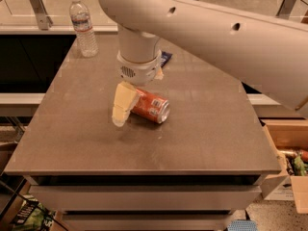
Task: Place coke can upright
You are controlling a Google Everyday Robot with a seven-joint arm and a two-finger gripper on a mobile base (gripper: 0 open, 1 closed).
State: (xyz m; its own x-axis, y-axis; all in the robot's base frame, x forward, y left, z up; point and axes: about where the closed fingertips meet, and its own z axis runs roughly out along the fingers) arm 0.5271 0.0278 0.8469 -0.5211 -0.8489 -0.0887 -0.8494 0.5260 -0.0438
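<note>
The coke can [153, 108] lies on its side near the middle of the brown table [207, 134], silver end facing front right. My gripper [136, 101] hangs from the white arm right over the can's left end and is open. One cream finger [122, 105] reaches down to the tabletop against the can's left end. The other finger is mostly hidden behind the wrist and the can, with only a stub showing. The can is not lifted.
A clear water bottle [83, 26] stands at the table's back left corner. A flat dark-blue packet [165, 57] lies behind the wrist. A cardboard box [288, 162] with items sits on the floor at the right. The big white arm spans the upper right.
</note>
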